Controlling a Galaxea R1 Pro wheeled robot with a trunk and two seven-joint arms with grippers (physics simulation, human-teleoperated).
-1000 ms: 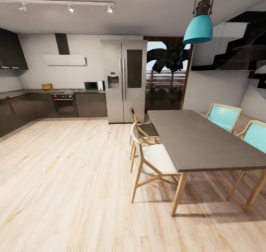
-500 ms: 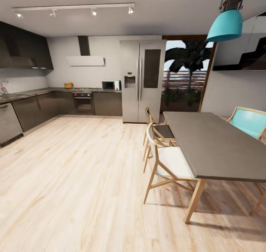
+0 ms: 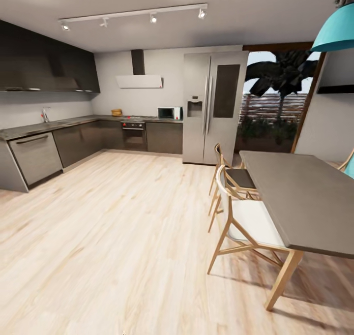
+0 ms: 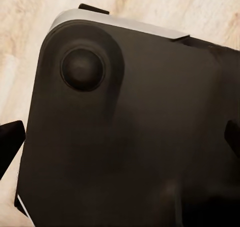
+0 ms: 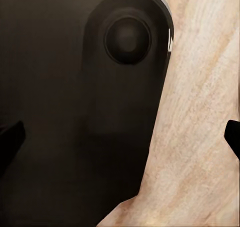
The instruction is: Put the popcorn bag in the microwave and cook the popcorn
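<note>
Chairs (image 3: 236, 212) beside table (image 3: 305, 202); microwave (image 3: 169, 112) perhaps distant.

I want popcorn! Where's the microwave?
In the head view, the microwave sits far off on the countertop along the back wall, between the hob on its left and the fridge on its right.

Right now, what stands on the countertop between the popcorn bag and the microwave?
In the head view, the gas hob lies between the popcorn bag and the microwave.

popcorn bag (image 3: 116, 112) too small for detail, pendant lamp (image 3: 337, 27) cropped
</note>
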